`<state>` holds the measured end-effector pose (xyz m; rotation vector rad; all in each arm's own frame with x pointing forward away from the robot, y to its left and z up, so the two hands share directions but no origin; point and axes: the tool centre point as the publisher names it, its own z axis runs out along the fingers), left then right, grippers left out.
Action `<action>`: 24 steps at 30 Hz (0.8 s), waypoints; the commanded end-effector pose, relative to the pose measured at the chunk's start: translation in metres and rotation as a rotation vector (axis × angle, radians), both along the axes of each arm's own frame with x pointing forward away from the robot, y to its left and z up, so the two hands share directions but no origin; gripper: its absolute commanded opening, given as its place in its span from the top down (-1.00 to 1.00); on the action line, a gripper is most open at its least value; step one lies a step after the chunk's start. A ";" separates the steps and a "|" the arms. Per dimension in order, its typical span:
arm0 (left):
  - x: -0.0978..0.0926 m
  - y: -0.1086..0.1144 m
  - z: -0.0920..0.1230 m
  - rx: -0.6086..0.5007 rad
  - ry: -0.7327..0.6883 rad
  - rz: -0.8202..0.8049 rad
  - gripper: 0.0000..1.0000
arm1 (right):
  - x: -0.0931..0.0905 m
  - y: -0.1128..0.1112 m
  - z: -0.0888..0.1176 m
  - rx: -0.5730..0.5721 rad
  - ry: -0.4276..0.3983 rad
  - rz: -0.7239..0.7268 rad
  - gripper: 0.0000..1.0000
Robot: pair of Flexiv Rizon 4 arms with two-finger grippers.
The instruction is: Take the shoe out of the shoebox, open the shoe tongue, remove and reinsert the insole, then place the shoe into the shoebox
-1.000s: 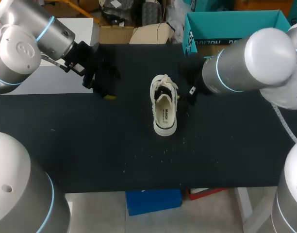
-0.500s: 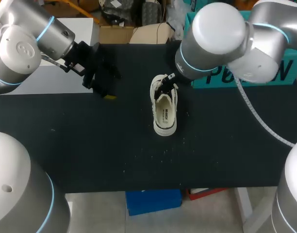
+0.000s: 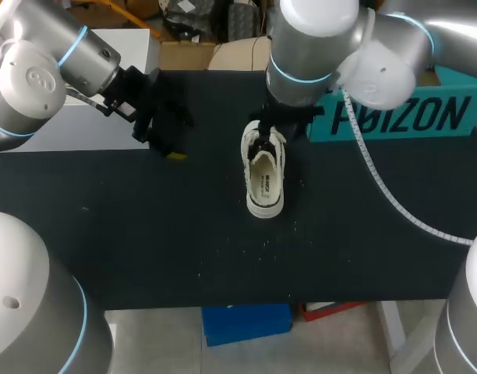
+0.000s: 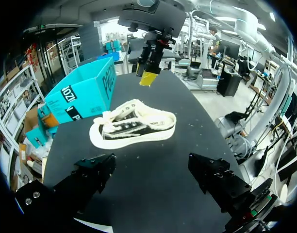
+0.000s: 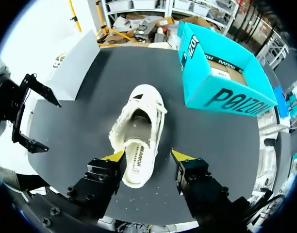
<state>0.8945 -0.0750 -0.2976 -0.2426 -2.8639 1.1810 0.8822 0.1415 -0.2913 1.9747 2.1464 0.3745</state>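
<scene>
A white low-top shoe (image 3: 264,175) lies upright in the middle of the black table (image 3: 145,234), heel toward the front edge, laces loose. In the left wrist view the shoe (image 4: 134,128) is side-on. The teal shoebox (image 3: 402,117) stands open at the back right, partly hidden by my right arm. My right gripper (image 3: 264,139) hangs over the shoe's toe end. Its yellow-tipped fingers (image 5: 114,156) stand apart well above the shoe (image 5: 138,133) without touching it. My left gripper (image 3: 167,140) is open, well left of the shoe, holding nothing.
A white panel (image 3: 106,86) stands along the back left of the table. Small white crumbs (image 3: 254,245) are scattered in front of the shoe. My right arm's white cable (image 3: 394,202) hangs over the table's right part.
My right arm has swung in from the right to above the shoe's toe end, uncovering the shoebox's front. The left arm and the shoe have stayed put.
</scene>
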 end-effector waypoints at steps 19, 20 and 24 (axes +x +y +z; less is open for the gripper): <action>-0.001 0.000 -0.001 -0.001 -0.005 0.003 -1.00 | 0.025 -0.015 -0.059 0.032 0.092 0.006 0.02; -0.001 0.000 -0.001 -0.001 -0.005 0.003 -1.00 | 0.025 -0.016 -0.061 0.034 0.095 0.007 0.03; -0.001 0.000 -0.001 -0.001 -0.005 0.003 -1.00 | 0.029 -0.019 -0.070 0.041 0.116 0.017 0.04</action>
